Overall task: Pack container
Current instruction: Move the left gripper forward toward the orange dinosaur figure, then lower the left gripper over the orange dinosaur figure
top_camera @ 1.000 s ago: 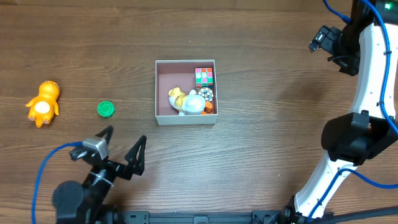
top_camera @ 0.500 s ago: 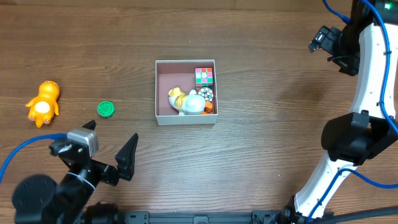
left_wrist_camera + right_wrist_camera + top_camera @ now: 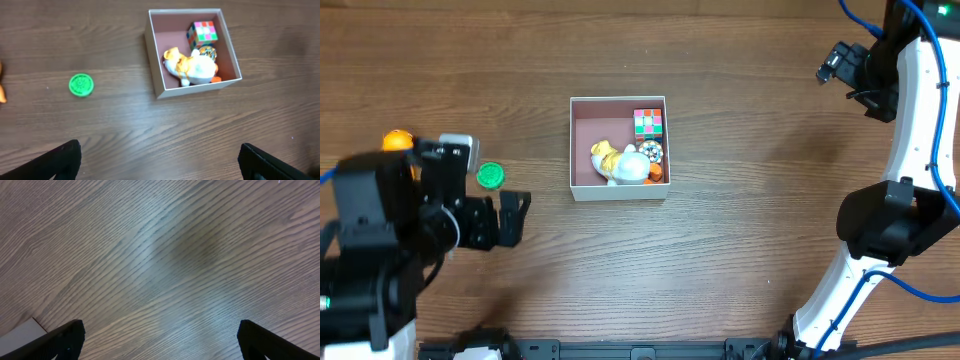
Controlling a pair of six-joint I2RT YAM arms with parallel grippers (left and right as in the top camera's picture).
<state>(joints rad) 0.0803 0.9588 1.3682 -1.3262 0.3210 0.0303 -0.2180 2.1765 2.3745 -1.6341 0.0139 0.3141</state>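
The left arm (image 3: 375, 235) stands at the near left, its wrist turned so the left tool (image 3: 159, 164) faces downward, its two black fingers (image 3: 62, 161) spread wide with nothing between them. The right arm (image 3: 912, 130) arches up along the right side. The right tool (image 3: 161, 342) hangs raised, its jaws equally wide apart and empty.

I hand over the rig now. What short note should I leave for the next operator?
Grippers: left gripper open, empty, above the table near the green disc; right gripper open, empty, over bare wood.
Done: the container holds a colour cube, a white-and-yellow toy, a small round piece.
To do: green disc and orange toy, both on the table left of the container.
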